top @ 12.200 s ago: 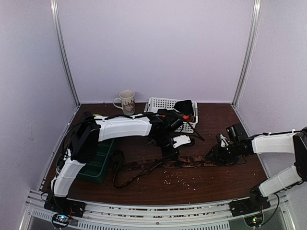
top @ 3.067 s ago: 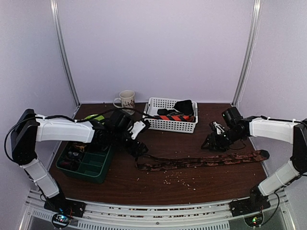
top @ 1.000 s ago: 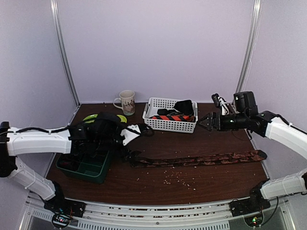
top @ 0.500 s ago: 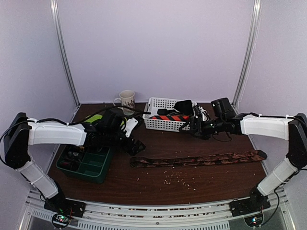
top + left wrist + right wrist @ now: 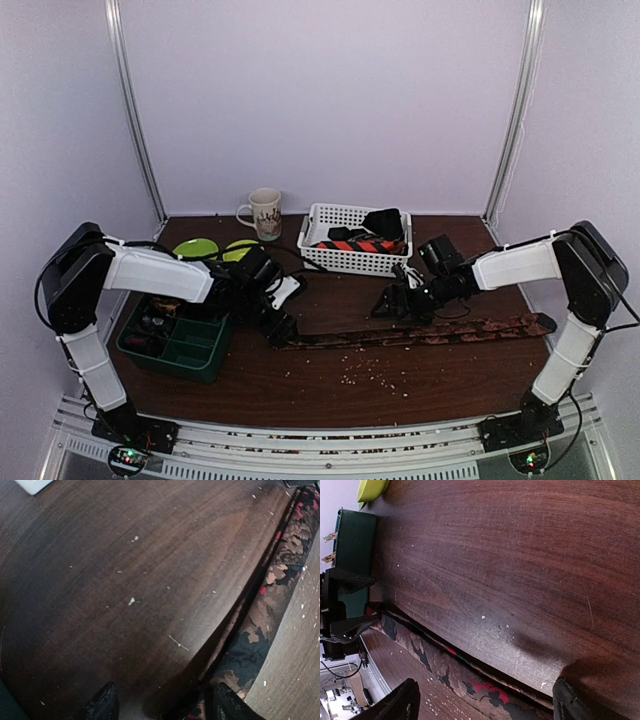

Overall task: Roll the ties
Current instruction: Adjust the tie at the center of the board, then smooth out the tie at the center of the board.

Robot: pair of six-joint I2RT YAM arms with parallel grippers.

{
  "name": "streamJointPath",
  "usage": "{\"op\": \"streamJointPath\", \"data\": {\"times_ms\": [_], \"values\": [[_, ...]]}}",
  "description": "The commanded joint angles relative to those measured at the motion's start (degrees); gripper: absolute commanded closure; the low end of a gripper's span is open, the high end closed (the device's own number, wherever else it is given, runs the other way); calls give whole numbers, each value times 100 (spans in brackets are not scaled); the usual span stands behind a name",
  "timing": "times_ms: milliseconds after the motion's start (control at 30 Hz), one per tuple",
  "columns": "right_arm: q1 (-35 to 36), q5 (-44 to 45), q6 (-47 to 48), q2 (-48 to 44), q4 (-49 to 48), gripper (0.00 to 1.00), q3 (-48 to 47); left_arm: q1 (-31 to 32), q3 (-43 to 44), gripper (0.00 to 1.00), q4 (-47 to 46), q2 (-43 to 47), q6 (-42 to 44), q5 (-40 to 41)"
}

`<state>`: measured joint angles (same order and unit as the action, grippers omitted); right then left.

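Your left gripper (image 5: 278,322) sits low over the table (image 5: 330,395), its fingers parted with a wide gap and nothing clamped. In its wrist view one fingertip (image 5: 225,705) is over fabric and the other is over bare wood. The narrow end of the brown patterned tie (image 5: 440,333) lies between them and runs flat and straight away from this gripper toward your other arm. The green tray (image 5: 180,340) is just to the left of it. Your right gripper (image 5: 395,303) hangs close above the wood, spread wide and holding nothing. The tie passes just on its near side, along the edge of the span between its fingers, with pale crumbs (image 5: 365,372) scattered beyond. The white basket (image 5: 355,262) is near this gripper's far side, and a striped tie (image 5: 355,244) lies inside.
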<state>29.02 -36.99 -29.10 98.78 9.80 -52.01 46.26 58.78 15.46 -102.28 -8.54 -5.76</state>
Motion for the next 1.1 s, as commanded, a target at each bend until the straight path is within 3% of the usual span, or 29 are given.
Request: {"op": "streamJointPath", "data": {"times_ms": [0,400,500,567,633,800,1067], "values": [[95,109,201,-162,145,10,123,234,17,35,235,15,386,244],[130,550,581,-282,548,16,404,401,250,31,482,-556,406,861],[131,497,488,-754,374,15,477,401,163,24,413,-228,386,775],[129,376,370,-1187,205,10,498,401,-25,7,141,316,347,556],[139,134,172,-1541,-68,1,495,370,-154,2,-91,864,247,453],[362,-287,-754,-1826,-1058,0,402,119,-58,2,-133,1728,-51,470],[1555,-370,-2528,-419,-3503,0,-277,-383,28,2,47,2835,-640,550]]}}
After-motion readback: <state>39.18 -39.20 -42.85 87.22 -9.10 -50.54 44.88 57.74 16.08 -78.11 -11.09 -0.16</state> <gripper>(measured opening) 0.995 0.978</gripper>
